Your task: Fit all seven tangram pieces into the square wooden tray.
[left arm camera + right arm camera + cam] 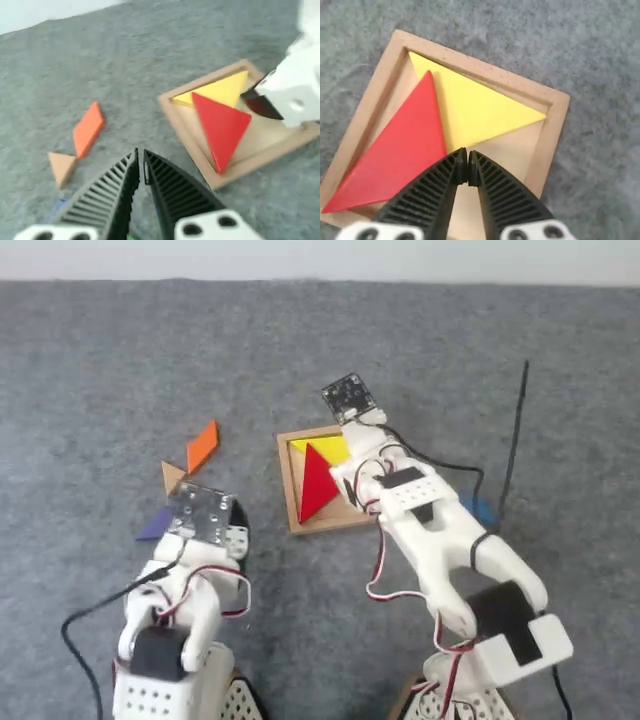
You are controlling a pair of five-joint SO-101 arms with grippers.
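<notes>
Now red triangle (395, 160), yellow triangle (480, 112) inside tray (550, 135).

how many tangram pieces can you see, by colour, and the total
red triangle: 1
yellow triangle: 1
orange parallelogram: 1
tan triangle: 1
purple piece: 1
blue piece: 1
green piece: 1
Total: 7 in view
</notes>
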